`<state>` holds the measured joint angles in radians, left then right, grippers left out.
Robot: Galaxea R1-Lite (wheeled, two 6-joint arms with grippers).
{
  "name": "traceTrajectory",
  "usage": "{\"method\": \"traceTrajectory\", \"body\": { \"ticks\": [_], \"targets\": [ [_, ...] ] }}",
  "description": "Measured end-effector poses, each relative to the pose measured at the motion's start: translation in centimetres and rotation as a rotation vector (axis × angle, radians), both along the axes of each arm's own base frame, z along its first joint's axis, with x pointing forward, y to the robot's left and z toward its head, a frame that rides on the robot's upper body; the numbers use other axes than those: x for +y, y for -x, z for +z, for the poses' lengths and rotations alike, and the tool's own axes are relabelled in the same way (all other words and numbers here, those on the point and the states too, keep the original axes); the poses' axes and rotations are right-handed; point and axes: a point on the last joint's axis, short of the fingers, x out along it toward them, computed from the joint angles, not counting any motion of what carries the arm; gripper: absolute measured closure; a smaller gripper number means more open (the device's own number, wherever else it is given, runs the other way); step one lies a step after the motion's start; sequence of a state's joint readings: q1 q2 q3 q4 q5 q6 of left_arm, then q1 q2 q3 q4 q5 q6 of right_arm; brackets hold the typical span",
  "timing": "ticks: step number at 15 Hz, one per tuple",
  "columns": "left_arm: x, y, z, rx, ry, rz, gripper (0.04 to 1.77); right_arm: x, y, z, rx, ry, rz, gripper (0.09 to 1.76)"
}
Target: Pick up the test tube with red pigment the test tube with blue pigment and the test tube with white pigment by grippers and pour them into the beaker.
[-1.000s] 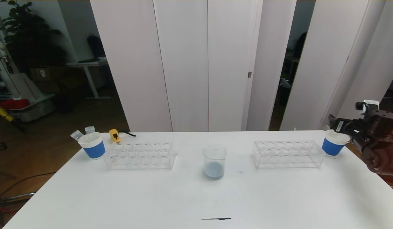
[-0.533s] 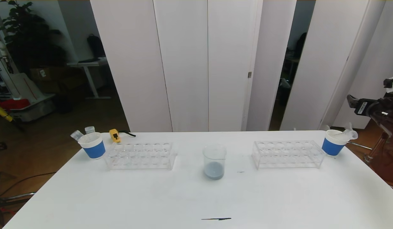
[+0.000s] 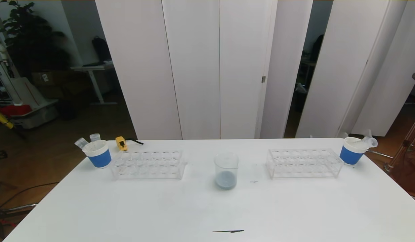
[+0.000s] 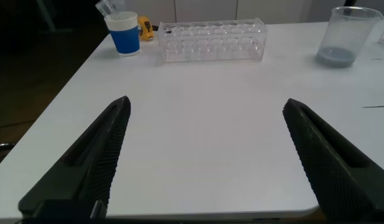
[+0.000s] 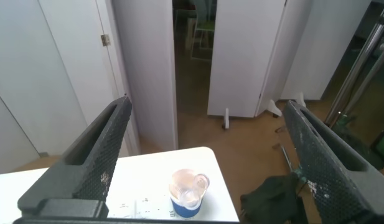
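Overhead, in the head view, a white rectangular table (image 3: pixel 294 208) is seen with a clear cylindrical glass beaker (image 3: pixel 226 170) standing near its middle, a shallow grey-blue pool of liquid settled at its bottom. To either side of it a clear plastic test tube rack is placed, one on the robot's left (image 3: pixel 148 164) and one on its right (image 3: pixel 304 163); no tube can be made out in either. A white paper cup with a blue band (image 3: pixel 97 153) at the left far corner holds two clear tubes leaning out, and a matching cup (image 3: pixel 352 150) at the right far corner holds one. A small yellow tape measure (image 3: pixel 121 143) lies beside the left cup. Only a sliver of the right arm is in this view, at the right edge.

In the left wrist view, the left gripper (image 4: pixel 207 162) is shown released, its jaws spread wide with nothing between them, hovering low over the near edge of the table, well apart from the beaker.

In the right wrist view, the right gripper (image 5: pixel 207 158) is likewise spread and empty, raised high above the right corner of the table, with the right-hand cup below it.

Judged from the mixed liquid in the beaker and the used tubes in the cups, the pouring appears finished; no tube with red, blue or white pigment is seen anywhere.
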<state>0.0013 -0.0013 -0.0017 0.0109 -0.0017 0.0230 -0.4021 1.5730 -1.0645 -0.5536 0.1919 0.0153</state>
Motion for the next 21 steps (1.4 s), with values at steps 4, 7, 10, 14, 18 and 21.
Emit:
{"method": "traceTrajectory", "body": {
  "ticks": [4,7,10,14,18,21],
  "targets": [
    [0.0,0.0,0.0,0.0,0.0,0.0,0.06,4.7,8.1,1.4,0.019,-0.006,0.072,0.12],
    [0.0,0.0,0.0,0.0,0.0,0.0,0.06,8.3,14.6,0.5,-0.015,0.005,0.149,0.12],
    [0.0,0.0,0.0,0.0,0.0,0.0,0.06,10.5,21.4,-1.8,-0.05,0.013,0.211,0.12],
    [0.0,0.0,0.0,0.0,0.0,0.0,0.06,11.2,28.0,-7.3,-0.017,-0.002,0.236,0.12],
    [0.0,0.0,0.0,0.0,0.0,0.0,0.06,11.1,29.3,-13.4,0.044,-0.007,0.234,0.12],
    [0.0,0.0,0.0,0.0,0.0,0.0,0.06,11.1,29.6,-17.8,0.085,0.014,0.233,0.12]
  ]
}}
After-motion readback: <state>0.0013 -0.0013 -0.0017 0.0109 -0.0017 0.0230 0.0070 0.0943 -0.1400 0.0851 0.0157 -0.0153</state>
